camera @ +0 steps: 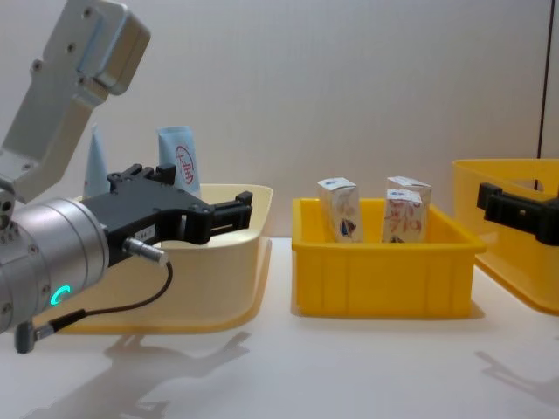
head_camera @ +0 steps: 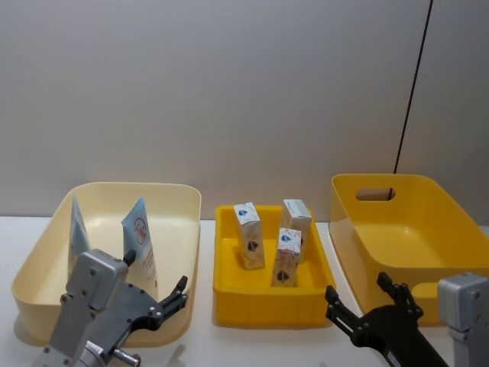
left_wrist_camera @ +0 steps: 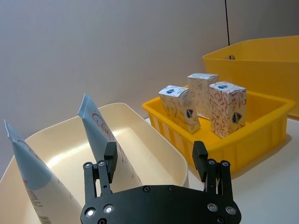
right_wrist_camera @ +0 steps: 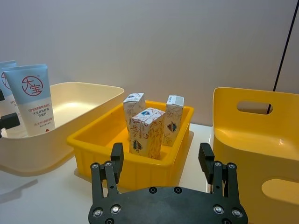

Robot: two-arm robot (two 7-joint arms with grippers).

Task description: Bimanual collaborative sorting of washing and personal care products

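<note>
White bench (camera: 349, 367) underneath, carrying three containers in a row. Widest, on the left: cream plastic tub (head_camera: 172, 214) with rounded corners. On the right: deep yellow plastic basket (head_camera: 412, 237), handle slot cut through its far wall. Between them, lower and smaller: shallow yellow plastic tray (head_camera: 267, 306), just beside the tub, a little apart from the basket.

Left arm low at the left, grey wrist casing angled upward. Black left end effector (left_wrist_camera: 155, 161) reaching forward at the tub's near wall, about level with its rim from the chest camera. Fingers (left_wrist_camera: 110, 158) spread wide, nothing between them. Right arm low at the right. Black right end effector (right_wrist_camera: 161, 158) stretched forward before the basket's near wall, likewise wide apart and empty.

Thin black cable (camera: 131, 301) looping under the left arm's barrel in the chest view.

Two tall light-blue squeeze tubes (head_camera: 140, 229) inside the tub, one left, one right of the middle, tilted, flat crimped ends up, tops above the rim. Narrow wedges, seen at a slant, from the left wrist camera. Broad faces from the right wrist camera, with red circular logo and lines of print.

Three small white cartons (head_camera: 249, 235) printed red and blue, upright in the tray: one left, one back right, one just in front of that. From the chest camera, the front right one covering the lower part of the one behind.
</note>
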